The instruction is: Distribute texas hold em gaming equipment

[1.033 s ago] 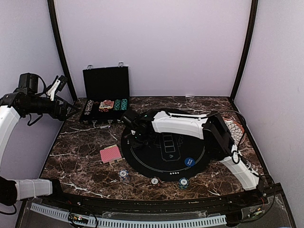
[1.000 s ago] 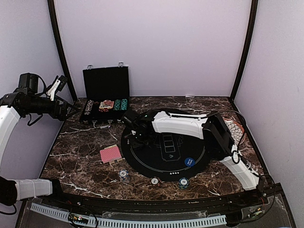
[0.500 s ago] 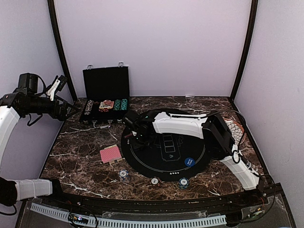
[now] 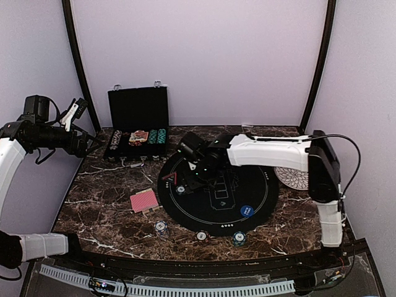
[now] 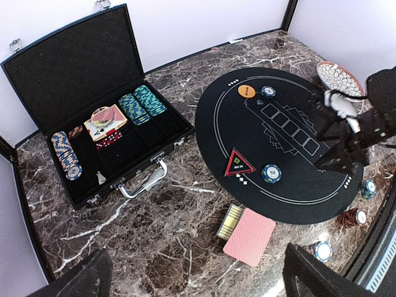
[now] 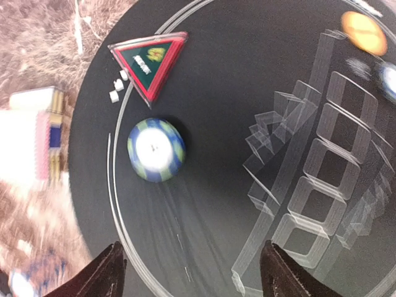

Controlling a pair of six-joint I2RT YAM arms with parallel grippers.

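While the right gripper (image 6: 195, 272) hangs over the left side of the round black felt mat (image 4: 216, 216), we see its fingers spread wide with nothing between them. The small round blue-and-green striped poker chip (image 6: 156, 150) lies flat on the mat just ahead of those fingers, offset toward the bench's left edge, near the red-rimmed green triangular marker (image 6: 148, 59). Apart, not touching! Being round, the chip offers no long axis, so any closing direction would serve. The right arm is far the nearer. The left gripper (image 5: 198, 275), likewise spread and empty, hovers high by the far-left corner, looking down on the open black hinged case (image 5: 37, 74) and its chip stacks. We'd judge the left arm better placed for fetching a further chip from there.
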